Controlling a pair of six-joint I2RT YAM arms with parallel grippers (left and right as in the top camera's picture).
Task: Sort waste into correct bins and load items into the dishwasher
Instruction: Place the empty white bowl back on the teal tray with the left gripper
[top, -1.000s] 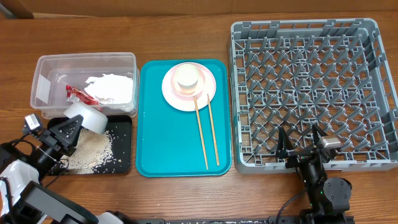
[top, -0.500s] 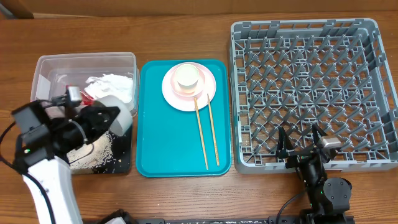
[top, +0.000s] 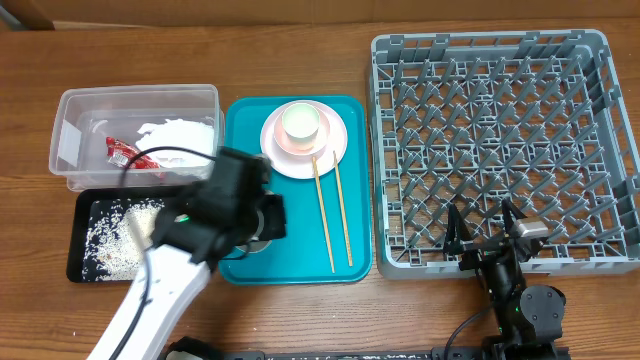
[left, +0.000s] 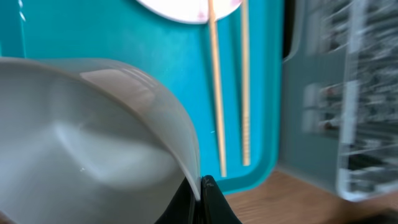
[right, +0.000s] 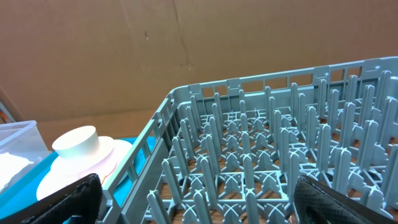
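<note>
My left gripper (left: 200, 186) is shut on the rim of the grey-white bowl (left: 93, 124) and holds it over the front left of the teal tray (top: 300, 260). In the overhead view the arm covers the gripper (top: 262, 218) and most of the bowl. The white cup (top: 303, 122) stands on the pale pink plate (top: 330, 155); a separate pink bowl cannot be told apart. Two chopsticks (top: 333, 215) lie beside it. Rice (top: 110, 235) lies in the black tray (top: 80, 270). Napkin (top: 185, 138) and red wrapper (top: 125, 152) lie in the clear tub (top: 70, 105). My right gripper (top: 485, 235) is open at the grey rack's (top: 500, 130) front edge.
The right wrist view looks across the rack's pegs (right: 261, 143) toward the cup (right: 78, 142) and plate (right: 74, 171), with a cardboard wall (right: 186, 43) behind. The rack's left wall (left: 311, 112) stands right beside the teal tray's right edge.
My left arm has swung right with the bowl, from over the black tray to over the teal tray. The rice now lies uncovered in the black tray. The right arm has not moved.
</note>
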